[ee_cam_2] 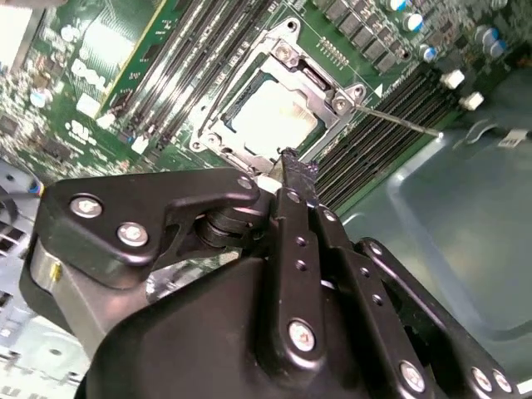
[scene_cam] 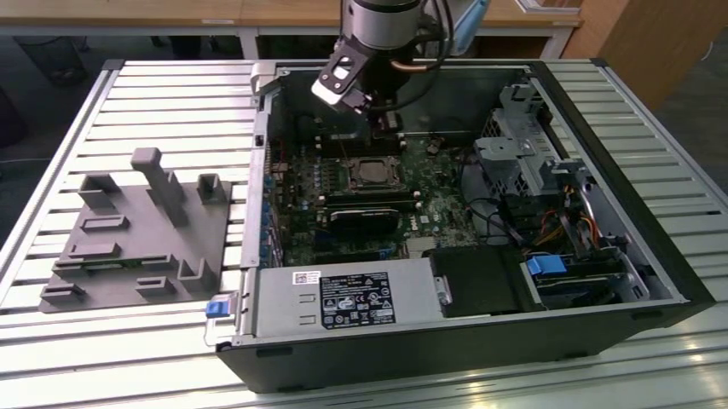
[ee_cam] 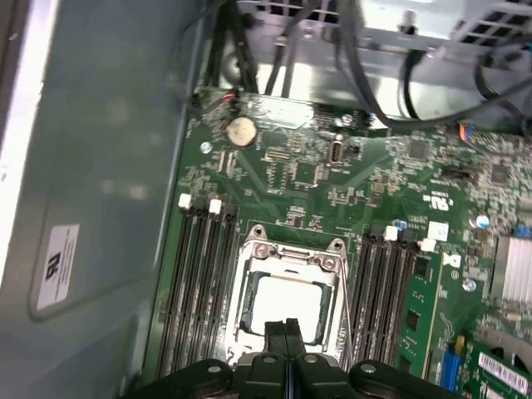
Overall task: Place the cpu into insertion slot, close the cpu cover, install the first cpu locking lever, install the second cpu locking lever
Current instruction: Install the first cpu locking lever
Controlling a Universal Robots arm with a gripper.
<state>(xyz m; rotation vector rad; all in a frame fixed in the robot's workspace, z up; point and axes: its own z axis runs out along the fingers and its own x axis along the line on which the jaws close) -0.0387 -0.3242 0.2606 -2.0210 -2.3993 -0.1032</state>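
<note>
**Silver cpu cover [ee_cam: 293,256] over cpu [ee_cam: 287,301]**

A grey fixture [scene_cam: 136,234] is seen at the exterior view's left. Rightward, the cpu is seated in the insertion slot [ee_cam: 244,306] under the cpu cover; the gripper [ee_cam: 287,326] is pinched together nearby.

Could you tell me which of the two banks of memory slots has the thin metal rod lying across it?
The bank beside the bare case wall: the rod slants across its slots. The other bank, past the chip, has nothing across it.

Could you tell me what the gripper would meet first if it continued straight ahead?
The gripper would likely meet the cpu cover at its edge, or the cpu framed by it; depth is unclear.
</note>
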